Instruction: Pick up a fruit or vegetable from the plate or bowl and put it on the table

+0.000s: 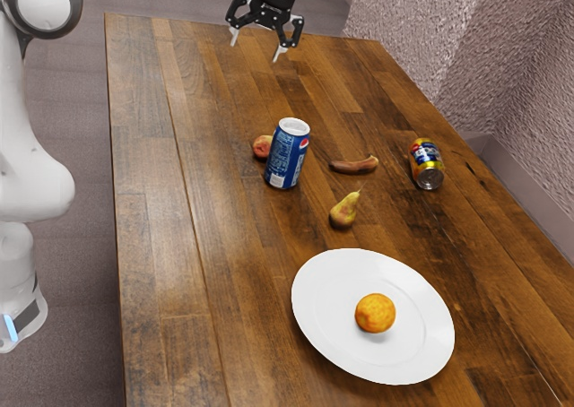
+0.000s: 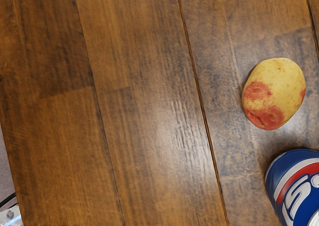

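Note:
My gripper point(image 1: 257, 50) hangs high above the far part of the table in the exterior view, its two fingers wide apart with nothing between them, so it is open. An orange point(image 1: 375, 313) rests on the white plate point(image 1: 321, 286) at the near end of the table. On the wood, away from the plate, lie a pear point(image 1: 343, 212), a brown curved item point(image 1: 355, 165) and a red-yellow peach-like fruit point(image 1: 261, 147). The wrist view has that same fruit point(image 2: 273, 93) on the wood below my hand.
A blue Pepsi can point(image 1: 288, 154) stands right beside the peach-like fruit, and the wrist view catches the can point(image 2: 295, 186) too. A yellow and blue can point(image 1: 426, 164) is near the far long edge. The wooden table point(image 1: 170, 246) has bare wood left of the plate in the exterior view.

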